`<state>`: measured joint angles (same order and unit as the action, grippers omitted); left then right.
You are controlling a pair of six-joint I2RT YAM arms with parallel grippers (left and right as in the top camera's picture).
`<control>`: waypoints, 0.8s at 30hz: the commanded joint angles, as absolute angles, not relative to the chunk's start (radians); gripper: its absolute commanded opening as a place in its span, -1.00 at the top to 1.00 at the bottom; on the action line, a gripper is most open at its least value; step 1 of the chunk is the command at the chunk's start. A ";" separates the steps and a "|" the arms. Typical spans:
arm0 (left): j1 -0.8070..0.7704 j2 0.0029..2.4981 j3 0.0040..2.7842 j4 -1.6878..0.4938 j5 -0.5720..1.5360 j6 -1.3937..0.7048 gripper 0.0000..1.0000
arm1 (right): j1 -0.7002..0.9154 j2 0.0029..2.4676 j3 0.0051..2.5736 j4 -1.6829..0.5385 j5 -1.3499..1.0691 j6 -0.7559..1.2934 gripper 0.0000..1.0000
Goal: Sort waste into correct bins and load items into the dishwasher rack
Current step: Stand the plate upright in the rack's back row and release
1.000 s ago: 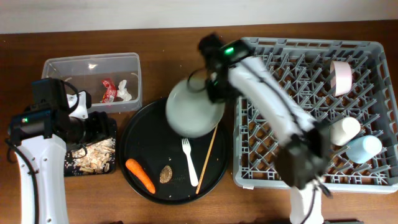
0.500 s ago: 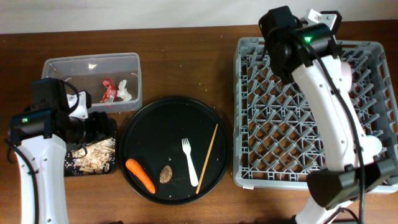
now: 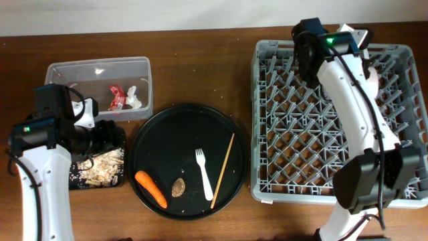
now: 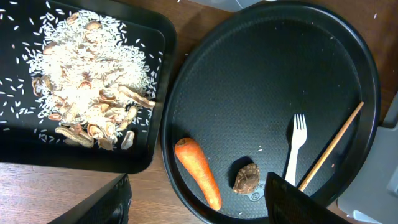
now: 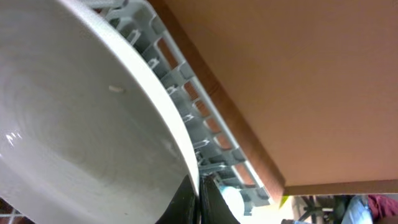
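My right gripper (image 5: 198, 186) is shut on the rim of the white round dish (image 5: 74, 124) and holds it on edge over the grey dishwasher rack (image 3: 294, 154), at its far side (image 3: 306, 53). The dish is hidden in the overhead view. My left gripper (image 4: 205, 205) is open and empty, and hovers over the near edges of the shallow black tray (image 4: 158, 74) and the round tray. Food scraps (image 4: 81, 93) lie in the black tray. The carrot (image 4: 198, 172), brown pit (image 4: 246, 177), white fork (image 4: 295, 149) and chopstick (image 4: 333, 146) lie on the round black tray (image 3: 167, 134).
The clear tub (image 3: 100, 87) at the far left holds the red wrapper (image 3: 118, 96) and white tissue (image 3: 136, 99). My right arm stretches across the rack and hides its right side; the bowl shows only in part. Rack pegs (image 5: 186, 106) stand close behind the dish.
My right arm has carried the white dish from above the round tray to the far side of the rack. The left arm has not moved.
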<state>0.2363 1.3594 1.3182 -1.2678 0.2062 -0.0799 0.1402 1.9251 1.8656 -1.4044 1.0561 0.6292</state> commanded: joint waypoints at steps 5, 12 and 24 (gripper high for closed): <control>0.241 1.354 1.309 -1.266 0.221 -0.083 -0.36 | 0.150 1.938 1.698 -1.287 0.951 0.644 0.92; 0.241 1.354 1.309 -1.266 0.221 -0.083 -0.36 | 0.221 1.937 1.697 -1.237 0.866 0.641 0.92; 0.241 1.354 1.309 -1.266 0.221 -0.083 -0.36 | 0.356 1.899 1.723 -1.297 0.773 0.641 -0.74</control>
